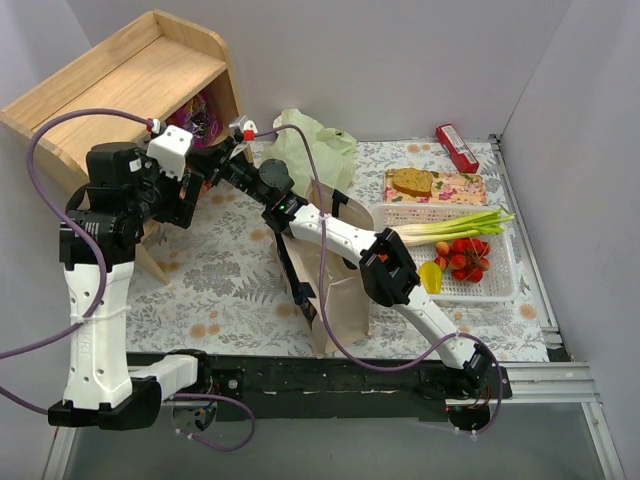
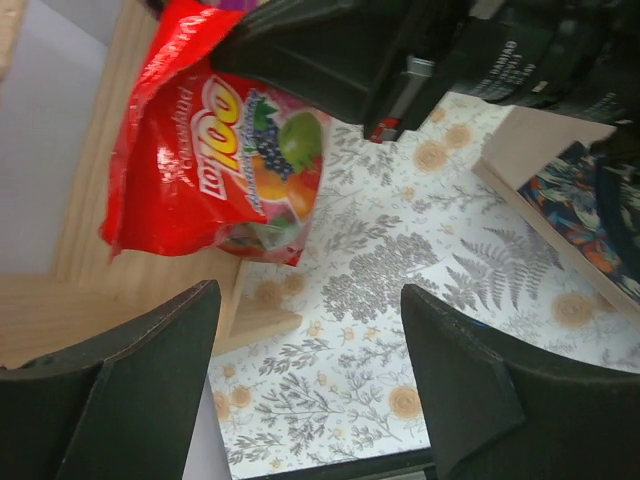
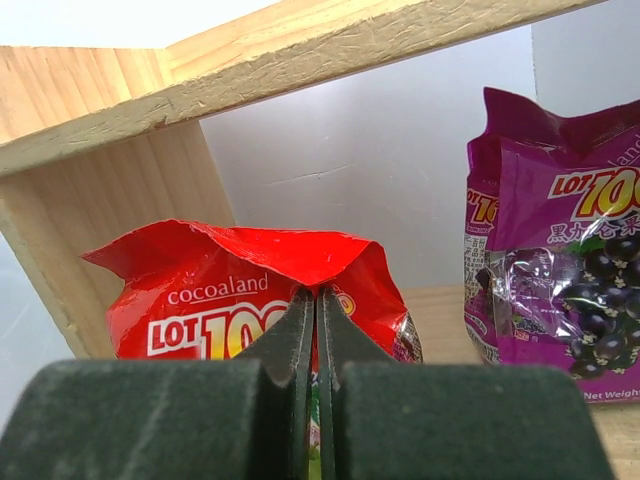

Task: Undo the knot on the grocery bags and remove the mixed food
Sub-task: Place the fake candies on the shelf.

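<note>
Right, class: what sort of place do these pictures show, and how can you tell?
Probably a robot test bench, not a real home: two robot arms bolted to the table edge, plain pale walls around it, and the right gripper pinching a red snack packet by a wooden shelf.

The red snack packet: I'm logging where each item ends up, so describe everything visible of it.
The red snack packet is glossy, crinkled plastic film printed "cocoaland LOT 100" with fruit pictures. The right gripper is shut on it, holding it by the wooden shelf, beside a purple packet but apart from it. Whether it rests on the shelf board is unclear.
</note>
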### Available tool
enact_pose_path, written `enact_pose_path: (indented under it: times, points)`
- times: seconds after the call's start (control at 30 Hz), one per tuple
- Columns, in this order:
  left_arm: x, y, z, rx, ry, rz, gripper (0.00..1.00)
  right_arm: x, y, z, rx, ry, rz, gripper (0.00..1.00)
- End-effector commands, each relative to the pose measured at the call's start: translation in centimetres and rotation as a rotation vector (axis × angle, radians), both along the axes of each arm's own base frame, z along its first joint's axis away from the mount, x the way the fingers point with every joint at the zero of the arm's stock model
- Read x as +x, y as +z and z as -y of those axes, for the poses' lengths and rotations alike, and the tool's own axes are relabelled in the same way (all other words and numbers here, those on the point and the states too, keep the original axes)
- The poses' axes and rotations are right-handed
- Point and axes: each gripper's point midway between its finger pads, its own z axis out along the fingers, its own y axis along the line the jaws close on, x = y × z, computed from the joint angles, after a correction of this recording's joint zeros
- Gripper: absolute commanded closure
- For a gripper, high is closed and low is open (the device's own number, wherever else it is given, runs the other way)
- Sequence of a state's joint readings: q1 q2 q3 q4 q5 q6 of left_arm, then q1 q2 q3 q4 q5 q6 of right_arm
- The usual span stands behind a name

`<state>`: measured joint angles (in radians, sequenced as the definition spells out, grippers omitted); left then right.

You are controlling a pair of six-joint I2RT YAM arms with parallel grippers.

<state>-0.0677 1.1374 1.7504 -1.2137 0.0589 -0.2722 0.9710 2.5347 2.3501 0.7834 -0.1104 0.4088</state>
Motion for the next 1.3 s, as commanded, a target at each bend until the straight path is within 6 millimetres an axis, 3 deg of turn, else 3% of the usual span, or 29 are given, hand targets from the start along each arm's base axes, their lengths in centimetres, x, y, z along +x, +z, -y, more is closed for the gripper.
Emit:
enact_pose_path:
  times: [0.0,0.2,0.33,0.73,0.9,1.03,1.13,1.27]
  points:
    - [0.0,4.4,-1.6,0.026,0.078,0.214,0.27,-0.4,5.3,2.8,0.081,-0.003,0.067,0.99]
    - [0.4,5.5,-3.0,0.125,0.1,0.278,0.25,-0.8,4.8,2.6,0.064,0.018,0.072,0.99]
    - [1.4,3.5,-4.3,0.163,0.169,0.211,0.24,-0.9,4.8,2.6,0.061,0.022,0.075,0.99]
    - [4.0,1.5,-6.2,0.231,0.273,0.214,0.21,-2.2,5.7,2.9,0.057,0.052,0.115,0.99]
    - [4.2,1.8,-7.2,0.305,0.289,0.248,0.21,-2.8,5.3,3.0,0.037,0.075,0.119,0.99]
    - [4.1,4.3,-7.2,0.339,0.27,0.328,0.21,-3.1,4.8,3.1,0.017,0.086,0.117,0.99]
    - [4.2,4.1,-7.6,0.373,0.276,0.314,0.2,-3.5,5.0,3.4,0.011,0.1,0.127,0.99]
    - [4.6,3.7,-6.5,0.346,0.216,0.299,0.18,-4.3,5.7,4.1,-0.005,0.108,0.146,0.99]
